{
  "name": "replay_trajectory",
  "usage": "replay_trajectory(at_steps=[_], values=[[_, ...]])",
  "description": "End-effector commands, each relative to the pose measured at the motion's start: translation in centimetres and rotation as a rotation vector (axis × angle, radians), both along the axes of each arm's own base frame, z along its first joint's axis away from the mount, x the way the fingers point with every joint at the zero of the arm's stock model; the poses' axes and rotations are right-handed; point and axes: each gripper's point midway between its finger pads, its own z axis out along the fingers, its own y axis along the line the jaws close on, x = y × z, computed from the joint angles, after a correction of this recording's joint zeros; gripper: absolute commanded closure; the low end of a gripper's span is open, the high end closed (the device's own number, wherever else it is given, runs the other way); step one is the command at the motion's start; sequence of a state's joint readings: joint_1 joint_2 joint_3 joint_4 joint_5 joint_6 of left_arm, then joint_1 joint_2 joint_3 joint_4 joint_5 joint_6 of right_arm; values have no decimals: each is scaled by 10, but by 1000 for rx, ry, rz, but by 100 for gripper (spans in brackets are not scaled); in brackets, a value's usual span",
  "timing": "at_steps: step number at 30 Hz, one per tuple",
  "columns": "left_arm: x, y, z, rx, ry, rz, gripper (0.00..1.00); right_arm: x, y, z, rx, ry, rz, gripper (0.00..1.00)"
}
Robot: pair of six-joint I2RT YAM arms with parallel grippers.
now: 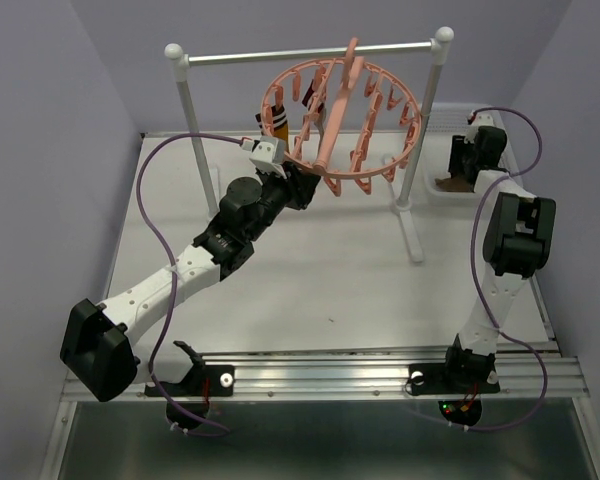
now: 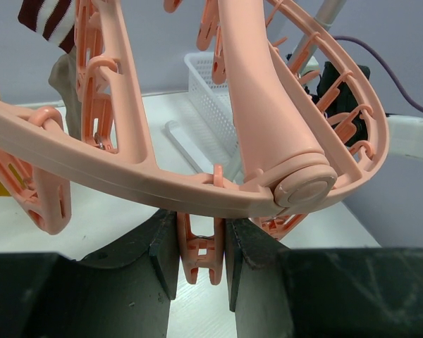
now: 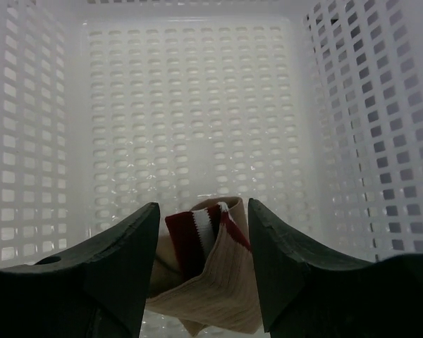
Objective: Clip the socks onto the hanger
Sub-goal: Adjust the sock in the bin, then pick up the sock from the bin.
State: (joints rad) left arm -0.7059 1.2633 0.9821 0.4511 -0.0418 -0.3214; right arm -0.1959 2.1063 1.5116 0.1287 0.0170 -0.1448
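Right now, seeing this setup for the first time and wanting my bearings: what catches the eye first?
The pink hanger hangs from the metal rail at the back, and the left gripper pinches one clip at its near rim. On the right, the right gripper is down in a white basket, jaws open on either side of a striped sock.

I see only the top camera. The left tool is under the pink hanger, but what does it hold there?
Observer: The left tool is closed on one pink clip that hangs under the ring of the hanger.
Operator: And the right tool, at the far right?
Observer: It is down inside a white basket, with its jaws apart.
Operator: Is a sock there?
Observer: Yes, a sock with a red and white striped cuff lies between the jaws; it looks not gripped.
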Motion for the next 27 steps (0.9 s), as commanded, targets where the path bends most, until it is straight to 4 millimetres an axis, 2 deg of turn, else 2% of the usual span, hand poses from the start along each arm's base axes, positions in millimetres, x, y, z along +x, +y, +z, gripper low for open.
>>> replay_trajectory(at_steps=[1,4,8,13,16,20,21,24,25,27], values=[[0,4,43,-57,-100,19,100,3,-6,6,-71,54,26,41],[-1,5,44,-58,-101,21,100,-7,-13,-6,-108,133,13,41],[-1,5,41,-53,-97,22,100,-17,-11,-23,-104,222,32,39],[1,3,41,-48,-99,17,100,-20,-2,-31,-62,237,63,37],[2,2,41,-47,-100,17,100,-22,-1,-35,-51,246,58,40],[2,2,40,-48,-97,19,100,-23,-5,-36,-55,249,28,54],[2,1,41,-50,-96,19,100,-24,-6,-36,-57,250,18,68],[3,2,41,-48,-97,26,100,-21,-11,-28,-62,234,-14,91],[3,2,42,-50,-97,26,100,-21,-11,-26,-58,228,-16,94],[4,2,42,-51,-96,28,100,-16,-9,-9,-39,183,-26,99]])
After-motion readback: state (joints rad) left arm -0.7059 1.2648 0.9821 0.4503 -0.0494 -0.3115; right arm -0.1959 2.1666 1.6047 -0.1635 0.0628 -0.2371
